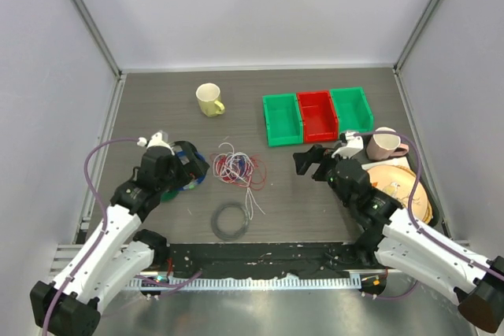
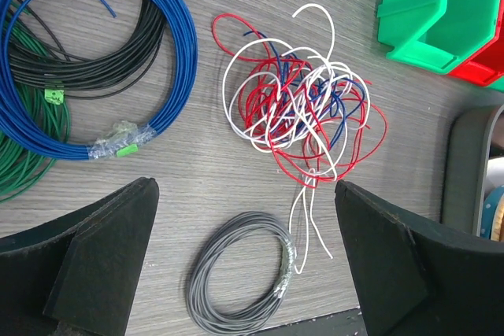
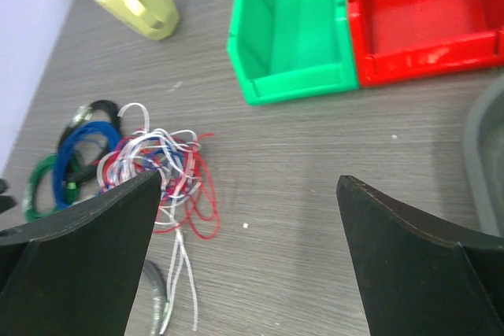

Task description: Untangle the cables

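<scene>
The cables (image 1: 237, 167) lie in one tangled heap of thin white, red and blue wires in the middle of the table. In the left wrist view the cables (image 2: 303, 108) sit ahead of my open, empty left gripper (image 2: 246, 261), with white ends trailing toward the jaws. My left gripper (image 1: 183, 164) is left of the heap. My right gripper (image 1: 303, 161) is open and empty to the right of the heap. In the right wrist view the cables (image 3: 161, 171) lie at the left, beside the right gripper (image 3: 248, 249).
A dark grey coiled ring (image 1: 231, 220) lies near the heap (image 2: 240, 285). Blue (image 2: 169, 60), green (image 2: 27, 147) and black (image 2: 118, 53) rings lie at the left. A yellow cup (image 1: 209, 100), green and red bins (image 1: 317, 114), a pink mug (image 1: 385, 145) and a plate (image 1: 402, 190) stand around.
</scene>
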